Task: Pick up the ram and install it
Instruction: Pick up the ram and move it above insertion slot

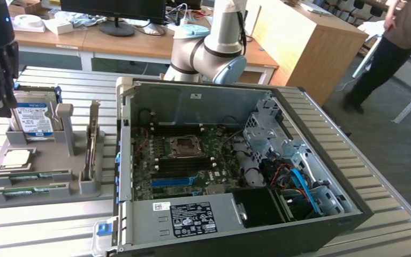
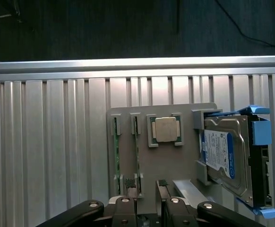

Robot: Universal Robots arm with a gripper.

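Claw: gripper (image 2: pixel 147 185) spread, pinching nothing, hovering above the grey tray (image 2: pixel 175 163).
Ram: ram (image 2: pixel 137 151) seated in a tray slot beside the processor (image 2: pixel 166 129), second stick (image 2: pixel 116 151) alongside.
Technique: best to centre over the stick's middle, straddle it squarely, descend straight, spare the neighbour.

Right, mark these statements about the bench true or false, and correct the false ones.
1. Two ram sticks lie side by side in the gray holder. True.
2. The tool is shut on a ram stick. False: it is open and empty, above the holder near the sticks' ends.
3. The computer case lies open with its motherboard showing. True.
4. The hard drive sits inside the case. False: it stands in the holder, next to the processor chip.
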